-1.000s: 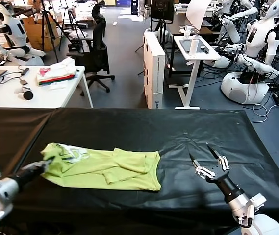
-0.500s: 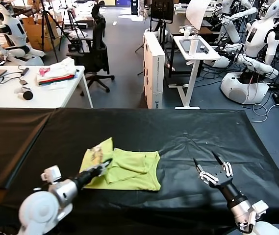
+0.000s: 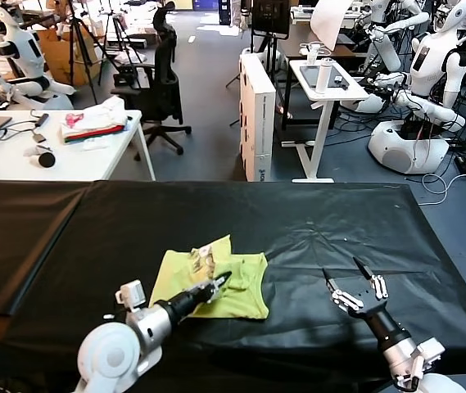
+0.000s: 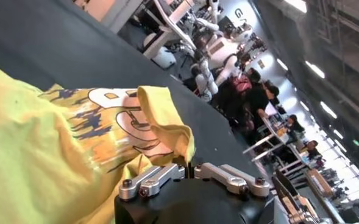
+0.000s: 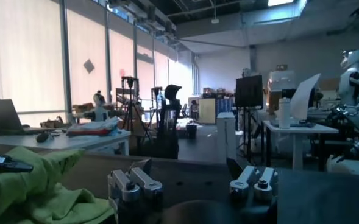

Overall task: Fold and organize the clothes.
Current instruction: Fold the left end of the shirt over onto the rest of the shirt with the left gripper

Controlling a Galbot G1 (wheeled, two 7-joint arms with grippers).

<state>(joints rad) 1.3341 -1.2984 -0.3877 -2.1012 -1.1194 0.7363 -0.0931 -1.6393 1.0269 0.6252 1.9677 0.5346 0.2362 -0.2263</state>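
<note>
Jaws of the left gripper are closed on a fold of the T-shirt, and the pinched edge is held above the rest of the cloth. Jaws of the right gripper are spread wide and nothing is held in them; this gripper hovers over the bare black surface, near the shirt's right edge but apart from it.

The T-shirt is found near the middle of the surface, a little toward the front. One side is doubled over the other, so the printed inner face is shown upward, and in the left wrist view the print is seen just beside the grip. The task is judged as partly done: a later fold is in progress, but the cloth is not yet laid flat, and more folds and a neat final placing are probably left.

Much open room is seen on every side of the shirt, and the surface's edges are well apart from it.
</note>
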